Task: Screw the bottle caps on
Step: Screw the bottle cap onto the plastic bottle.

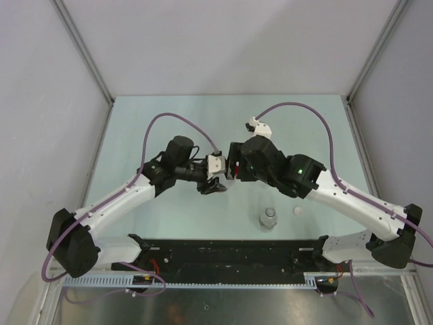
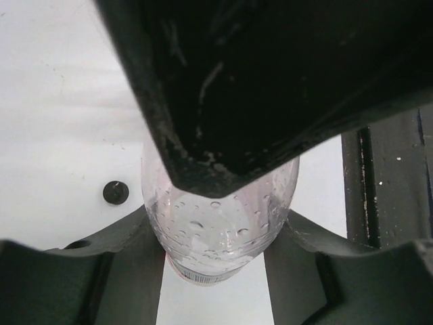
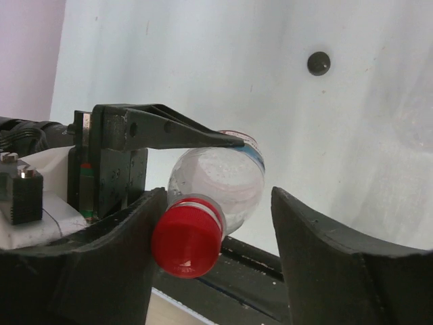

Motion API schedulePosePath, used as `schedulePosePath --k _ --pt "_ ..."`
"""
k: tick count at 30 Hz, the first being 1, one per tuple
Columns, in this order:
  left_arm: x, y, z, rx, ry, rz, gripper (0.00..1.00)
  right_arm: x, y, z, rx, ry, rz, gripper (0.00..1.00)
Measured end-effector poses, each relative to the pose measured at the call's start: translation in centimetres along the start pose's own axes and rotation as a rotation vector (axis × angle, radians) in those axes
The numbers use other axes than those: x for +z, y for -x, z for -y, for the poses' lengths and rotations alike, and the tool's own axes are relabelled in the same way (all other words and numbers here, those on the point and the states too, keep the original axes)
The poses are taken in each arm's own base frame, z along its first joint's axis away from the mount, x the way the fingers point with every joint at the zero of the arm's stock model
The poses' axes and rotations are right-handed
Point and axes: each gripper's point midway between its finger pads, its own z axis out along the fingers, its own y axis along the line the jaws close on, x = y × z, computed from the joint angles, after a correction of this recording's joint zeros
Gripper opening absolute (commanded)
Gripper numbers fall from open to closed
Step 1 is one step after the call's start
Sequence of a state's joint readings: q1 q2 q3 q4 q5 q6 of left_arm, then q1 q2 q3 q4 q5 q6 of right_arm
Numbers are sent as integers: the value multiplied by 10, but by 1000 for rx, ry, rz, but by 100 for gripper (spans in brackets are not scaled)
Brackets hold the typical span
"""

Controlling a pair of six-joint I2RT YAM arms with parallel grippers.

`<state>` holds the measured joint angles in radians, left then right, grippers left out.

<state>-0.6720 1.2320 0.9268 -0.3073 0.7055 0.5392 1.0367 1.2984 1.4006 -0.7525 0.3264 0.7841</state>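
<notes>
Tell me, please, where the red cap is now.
In the right wrist view, the red cap sits on the bottle held by the left end effector, between the open fingers of the right end effector.

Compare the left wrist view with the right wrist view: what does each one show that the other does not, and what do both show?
Only the left wrist view: both fingers of the left gripper pressing the sides of the clear bottle. Only the right wrist view: the red cap on the bottle's neck, between the open fingers of the right gripper. Both: the bottle itself and a small round black thing on the table.
</notes>
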Motion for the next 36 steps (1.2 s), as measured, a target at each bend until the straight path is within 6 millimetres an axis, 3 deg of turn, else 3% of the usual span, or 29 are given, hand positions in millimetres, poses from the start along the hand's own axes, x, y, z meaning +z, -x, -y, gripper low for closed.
schedulePosePath --k 2,6,9,11,14,18,24,29,36 --pt "1 3 2 5 -13 15 55 -3 1 3 -30 -2 7 92" --pt "0 11 6 18 -48 59 54 -11 9 9 -120 -19 56 99" --pt "-2 17 7 22 -75 93 54 -17 14 5 -215 8 90 99" --pt "-5 17 2 12 -71 108 54 -27 4 -5 -316 84 66 99" --pt "-7 13 -6 -6 -55 107 54 -47 -18 -35 -473 292 16 99" --pt "-8 12 -6 -9 -64 112 54 -68 -27 -48 -623 446 14 99" --pt "-11 11 -5 -1 -81 120 54 -92 -18 -48 -757 529 81 98" --pt "-15 8 3 35 -114 117 53 -108 -14 -36 -868 542 112 93" --pt "-18 -5 23 100 -179 115 53 -107 -16 -23 -1091 543 128 87"
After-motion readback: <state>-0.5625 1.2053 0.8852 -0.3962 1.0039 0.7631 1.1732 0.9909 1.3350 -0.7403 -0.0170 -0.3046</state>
